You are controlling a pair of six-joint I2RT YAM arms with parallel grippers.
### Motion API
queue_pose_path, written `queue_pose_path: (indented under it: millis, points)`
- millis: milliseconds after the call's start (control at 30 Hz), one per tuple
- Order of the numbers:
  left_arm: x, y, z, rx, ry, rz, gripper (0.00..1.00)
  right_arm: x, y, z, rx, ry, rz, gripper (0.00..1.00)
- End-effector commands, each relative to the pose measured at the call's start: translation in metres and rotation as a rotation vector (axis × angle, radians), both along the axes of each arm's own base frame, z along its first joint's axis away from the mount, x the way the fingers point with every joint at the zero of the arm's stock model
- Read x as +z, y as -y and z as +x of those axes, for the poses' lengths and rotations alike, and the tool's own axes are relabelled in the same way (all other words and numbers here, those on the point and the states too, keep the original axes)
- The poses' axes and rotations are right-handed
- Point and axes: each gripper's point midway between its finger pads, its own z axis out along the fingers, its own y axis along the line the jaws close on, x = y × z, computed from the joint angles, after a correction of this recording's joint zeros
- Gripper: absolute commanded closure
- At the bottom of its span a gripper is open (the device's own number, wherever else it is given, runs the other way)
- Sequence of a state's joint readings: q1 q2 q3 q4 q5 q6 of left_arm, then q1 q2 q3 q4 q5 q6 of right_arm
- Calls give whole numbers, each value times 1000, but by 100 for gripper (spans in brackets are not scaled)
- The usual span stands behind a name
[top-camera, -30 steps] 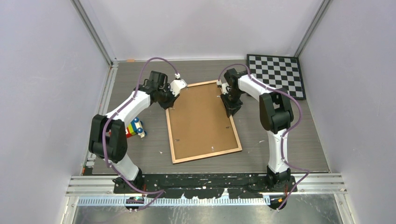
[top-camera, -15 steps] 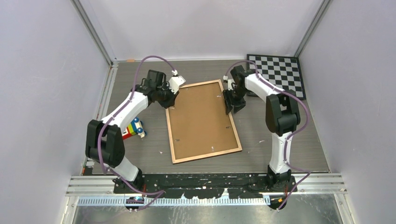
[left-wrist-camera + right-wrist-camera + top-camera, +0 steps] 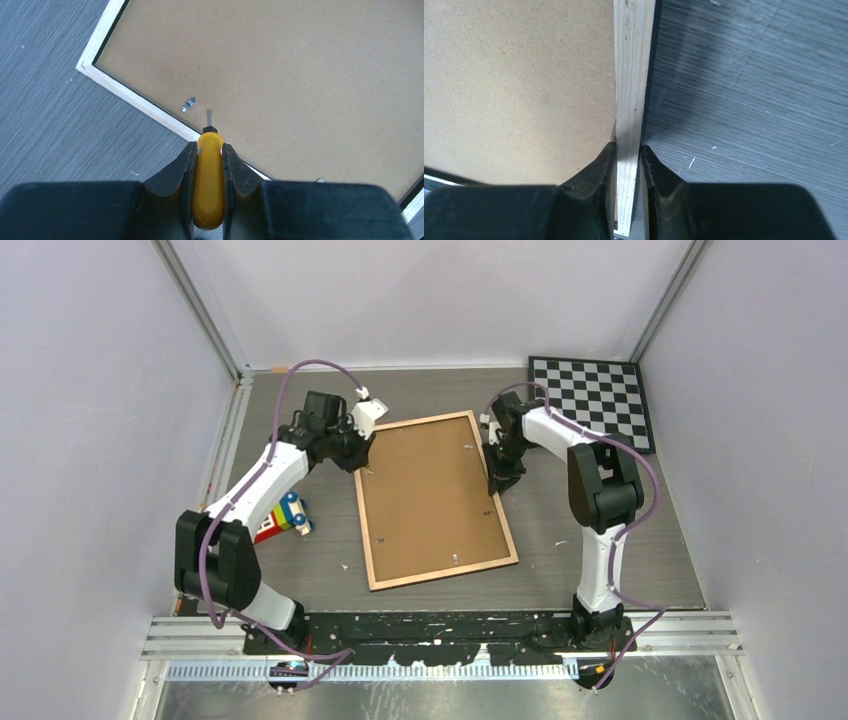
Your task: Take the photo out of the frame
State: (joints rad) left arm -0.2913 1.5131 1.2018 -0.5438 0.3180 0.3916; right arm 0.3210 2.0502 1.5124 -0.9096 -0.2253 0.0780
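frame (image 3: 435, 502) central (back up), toy (image 3: 285, 517) left; checkerboard (image 3: 592, 400) far right

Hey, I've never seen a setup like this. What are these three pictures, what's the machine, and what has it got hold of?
The machine is two robot arms bolted to the near edge of a table. The wide picture looks down from above and behind them. The other two come from a camera on each wrist.

A picture frame lies face down, with its brown backing board upward. The left hand grips a yellow-handled screwdriver, whose tip is close to a small metal clip on the backing. The right hand pinches the frame's light wood rim.

Also on the table are a checkered board at the far right and a colourful toy on the left.
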Motion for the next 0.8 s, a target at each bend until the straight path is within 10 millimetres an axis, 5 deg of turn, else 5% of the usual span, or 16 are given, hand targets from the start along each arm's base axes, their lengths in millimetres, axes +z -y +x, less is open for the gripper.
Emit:
queue_pose_path:
  millis: [0,200,433,600,767]
  points:
    - [20,-5,-3,35,36,-40,100,-9,11,2,66,10,-71,80]
    - [18,-14,-8,49,34,-25,100,-7,46,31,274,99,-211,94]
    - [22,-21,-11,57,46,-19,100,7,77,65,501,165,-215,97]
    - [26,-26,-13,72,55,-24,100,15,75,75,723,236,-178,98]
    - [30,-29,-14,114,34,-70,100,16,46,87,890,279,-104,98]
